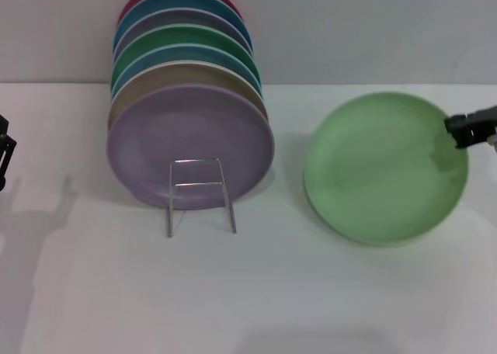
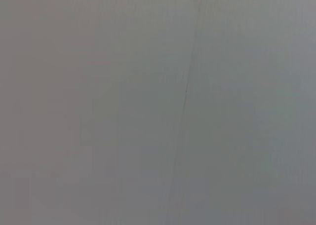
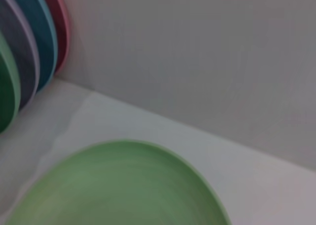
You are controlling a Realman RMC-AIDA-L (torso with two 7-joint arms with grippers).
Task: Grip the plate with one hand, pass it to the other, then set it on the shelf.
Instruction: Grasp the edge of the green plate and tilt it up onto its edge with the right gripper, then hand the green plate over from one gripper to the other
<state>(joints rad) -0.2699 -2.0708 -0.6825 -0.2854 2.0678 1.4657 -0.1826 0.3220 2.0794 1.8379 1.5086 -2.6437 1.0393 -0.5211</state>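
At the far left edge of the head view the left gripper (image 1: 5, 154) hangs low beside the worktop (image 1: 256, 292), well apart from everything; only a dark sliver of it shows, so whether its fingers are apart or together cannot be told, and its own wrist camera sees nothing but blank grey surface.

Next comes the shelf (image 1: 200, 192), a thin wire rack already loaded with a leaning row of plates, the lilac plate (image 1: 190, 144) at the front. There the later risk lies: little free room seems left in front of that stack, so a plate set down carelessly could knock the lilac one or slide off the wire loop.

To the right is the plate (image 1: 386, 168), well clear of the rack, seeming slightly tilted.

At the right edge the right gripper (image 1: 470, 130) sits at the plate's far rim, but I cannot tell whether it is touching or just above it, nor whether it is parted or already pinching the rim. A grasp this close to the edge looks shallow, so the smooth plate could pivot or slip in such a grip, and the coming handover would then be awkward.
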